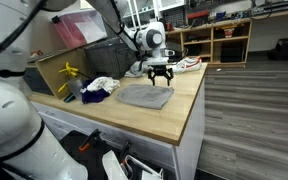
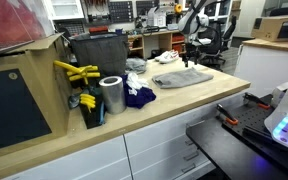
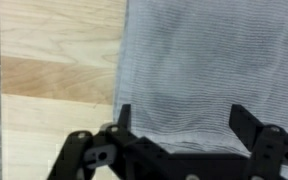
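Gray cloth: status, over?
Gripper open, empty, over the gray cloth near its edge. Cloth flat on the wooden counter. Nothing between them; blue cloth pile sits apart.

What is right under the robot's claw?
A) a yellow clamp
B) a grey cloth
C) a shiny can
B: in the wrist view the open gripper hangs over the grey cloth, which lies flat on the wooden counter.
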`<state>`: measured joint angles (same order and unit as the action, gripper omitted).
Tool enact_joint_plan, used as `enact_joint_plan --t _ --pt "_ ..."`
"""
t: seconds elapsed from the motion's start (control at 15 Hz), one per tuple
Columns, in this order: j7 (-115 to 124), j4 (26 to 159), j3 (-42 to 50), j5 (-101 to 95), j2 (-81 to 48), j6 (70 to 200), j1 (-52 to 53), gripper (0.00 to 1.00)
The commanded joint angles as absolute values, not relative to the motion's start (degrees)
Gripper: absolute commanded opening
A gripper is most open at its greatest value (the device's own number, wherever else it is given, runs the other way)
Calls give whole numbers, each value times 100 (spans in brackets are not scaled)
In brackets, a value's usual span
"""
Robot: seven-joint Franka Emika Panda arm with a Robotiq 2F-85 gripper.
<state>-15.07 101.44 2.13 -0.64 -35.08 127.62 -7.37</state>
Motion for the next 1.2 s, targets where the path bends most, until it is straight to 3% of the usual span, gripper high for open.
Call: enact_joint_plan --t 0.0,1.13 --pt "-1359 9585 297 -246 -3799 12483 -732 100" --pt "-1448 7975 366 -281 -4878 11539 -913 100"
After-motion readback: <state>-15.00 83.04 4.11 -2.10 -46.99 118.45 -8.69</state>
